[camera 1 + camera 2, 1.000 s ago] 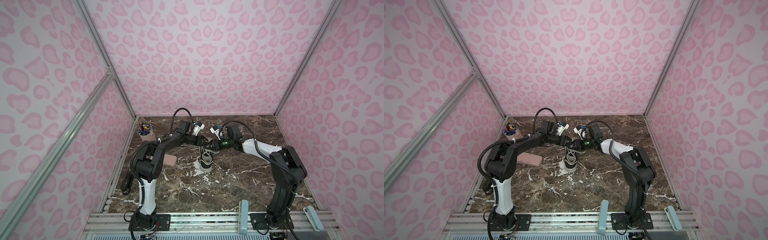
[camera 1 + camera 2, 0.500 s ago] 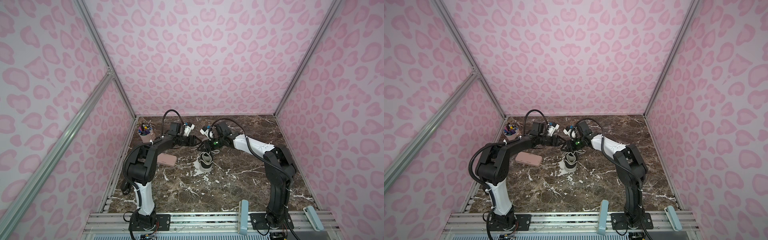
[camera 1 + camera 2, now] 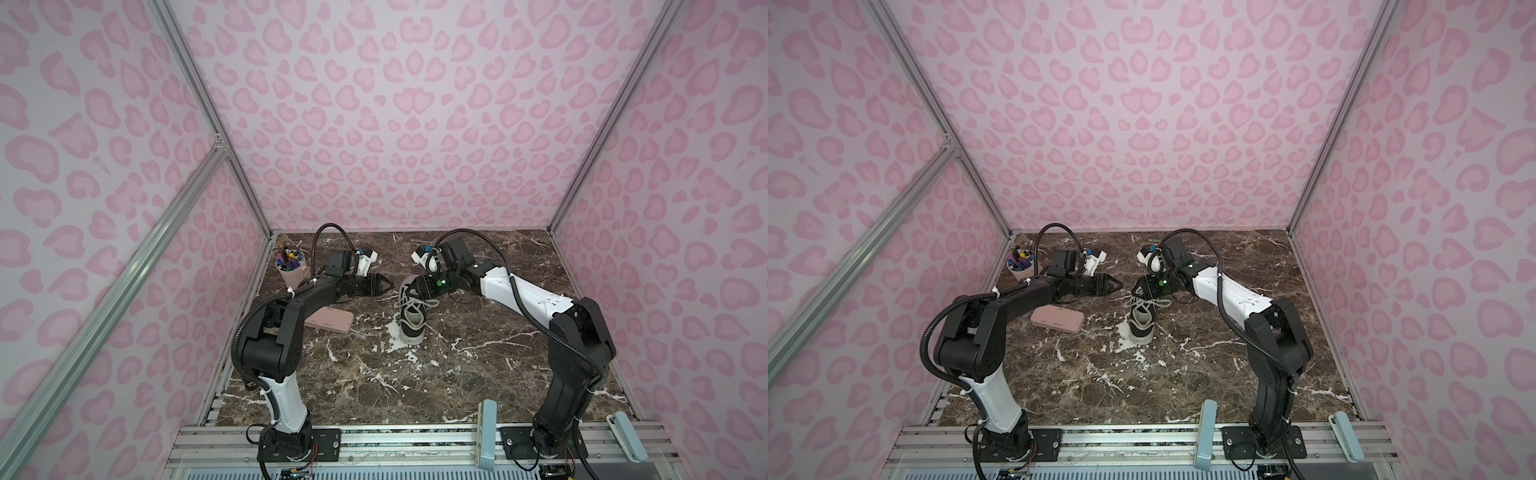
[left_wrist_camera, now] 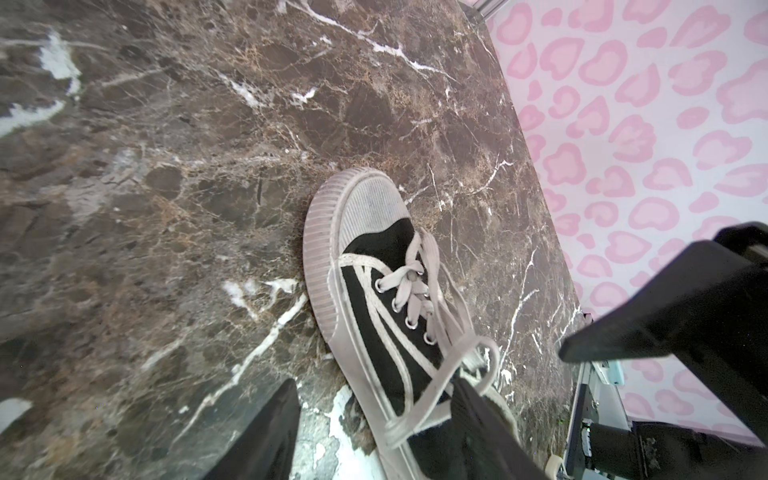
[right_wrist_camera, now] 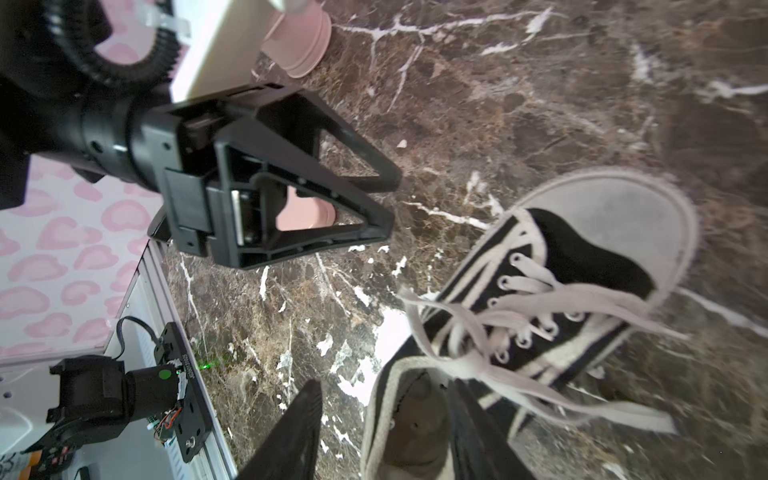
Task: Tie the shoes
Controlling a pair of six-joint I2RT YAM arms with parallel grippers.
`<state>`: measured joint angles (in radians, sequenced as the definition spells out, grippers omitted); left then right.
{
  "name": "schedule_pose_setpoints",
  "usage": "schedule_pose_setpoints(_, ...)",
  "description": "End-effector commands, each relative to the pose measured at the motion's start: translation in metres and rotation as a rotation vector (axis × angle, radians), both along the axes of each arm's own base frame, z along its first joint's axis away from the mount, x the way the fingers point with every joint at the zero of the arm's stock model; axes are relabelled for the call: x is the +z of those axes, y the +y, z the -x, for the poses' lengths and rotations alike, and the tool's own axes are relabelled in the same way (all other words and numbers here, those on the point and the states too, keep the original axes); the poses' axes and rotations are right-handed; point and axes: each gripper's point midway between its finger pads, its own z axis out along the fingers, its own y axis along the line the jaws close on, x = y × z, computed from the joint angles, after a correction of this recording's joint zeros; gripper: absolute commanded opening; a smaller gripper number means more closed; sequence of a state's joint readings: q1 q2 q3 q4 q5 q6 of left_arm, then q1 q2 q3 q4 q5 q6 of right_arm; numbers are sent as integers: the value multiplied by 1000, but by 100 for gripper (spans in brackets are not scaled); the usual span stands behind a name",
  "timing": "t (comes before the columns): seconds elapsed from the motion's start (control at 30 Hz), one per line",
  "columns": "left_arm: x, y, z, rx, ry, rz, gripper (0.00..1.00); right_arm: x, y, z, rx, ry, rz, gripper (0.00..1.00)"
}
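1. Both top views: one sneaker (image 3: 410, 322) (black canvas, ribbed white rubber sole) stands on the table (image 3: 478, 365), middle, toward the far edge; brown veined marble. One flat rounded pink case (image 3: 330, 323) nearer the left edge; one pink cup (image 3: 291, 274) of pens, far-left corner.
2. Left wrist: left gripper (image 4: 376, 380) jaws apart, empty; one flat white lace loop (image 4: 494, 353) crosses a fingertip.
3. Right wrist: right gripper (image 5: 384, 390) jaws spread either side of the heel opening, gripping nothing; laces (image 5: 532, 284) loose.
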<state>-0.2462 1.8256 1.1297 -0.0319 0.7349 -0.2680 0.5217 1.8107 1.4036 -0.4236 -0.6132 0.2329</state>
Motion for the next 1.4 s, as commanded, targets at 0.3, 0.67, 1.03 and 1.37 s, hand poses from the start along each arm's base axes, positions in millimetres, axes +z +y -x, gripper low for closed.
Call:
schedule_pose_setpoints(0.3,-12,-26,36,-89,93,49,63,-24,-25,-8,-92,58,72,49)
schedule_pose_setpoints(0.67,-8,-47,34,-127,85,60,66,-47,-41,-30,-225,180,23,46)
schedule_pose_setpoints(1.03,-7,-42,28,-89,59,28,67,-48,-46,-23,-239,164,26,47)
schedule_pose_setpoints(1.37,-24,-41,40,-103,108,22,56,-44,-46,-22,-227,156,18,44)
